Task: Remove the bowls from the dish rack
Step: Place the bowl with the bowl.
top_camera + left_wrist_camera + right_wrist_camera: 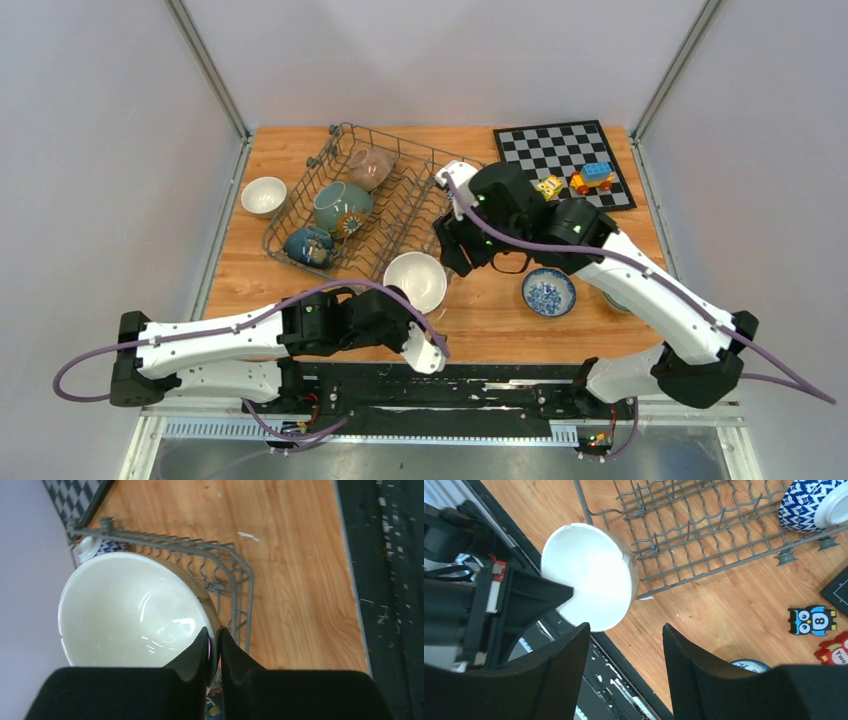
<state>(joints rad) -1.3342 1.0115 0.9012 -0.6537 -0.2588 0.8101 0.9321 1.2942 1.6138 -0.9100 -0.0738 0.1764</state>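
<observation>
Surveying from the top external view: dish rack [395,215], grey wire, set at an angle on the far left part of the wooden table [500,325]. Inside it are a pinkish bowl [372,167], a teal bowl [342,207] and a dark blue bowl [308,245]. A small white bowl [263,195] stands on the table just left of the rack. A shallow blue bowl [548,292] stands on the table to the rack's right. The chessboard [540,150] lies at the far right with toy blocks [593,178] on it. The left gripper [398,298] meets the near rim of the white bowl [415,281], which is just beside the rack's near right corner. The right gripper [452,255] hangs beside that bowl; from here I cannot tell how its jaws stand.

Left wrist view: left gripper [214,636], fingers pressed nearly together, pinching the rim of the white bowl [130,612]. The rack's corner [227,575] sits directly behind the bowl. A blue-and-white patterned bowl [111,546] shows past the bowl's far rim.

Right wrist view: right gripper [625,626], fingers spread wide, nothing between them. The white bowl [589,575] is tilted, off the rack's corner [704,525] and gripped at its rim by the left gripper [531,592]. The patterned bowl [804,505] sits at the rack's edge. An owl card [811,620] lies on the table.
</observation>
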